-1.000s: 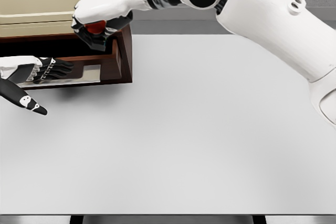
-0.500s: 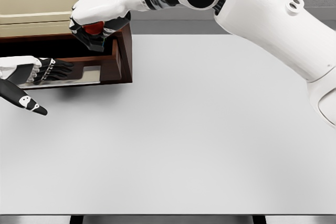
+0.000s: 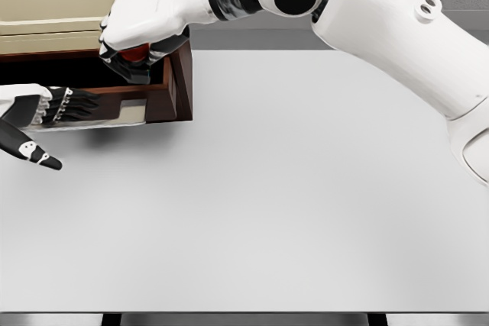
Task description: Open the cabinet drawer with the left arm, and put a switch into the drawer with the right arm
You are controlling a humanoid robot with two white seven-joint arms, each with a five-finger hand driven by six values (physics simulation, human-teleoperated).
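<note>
One right hand gripping red switch above open drawer.

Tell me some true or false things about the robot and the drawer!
1. The drawer is pulled open. True.
2. The right hand holds a red switch. True.
3. The switch lies on the white table. False: it is in the right hand, above the drawer.
4. The left hand is at the drawer's front. True.
5. The left hand carries the switch. False: it holds no switch.
</note>
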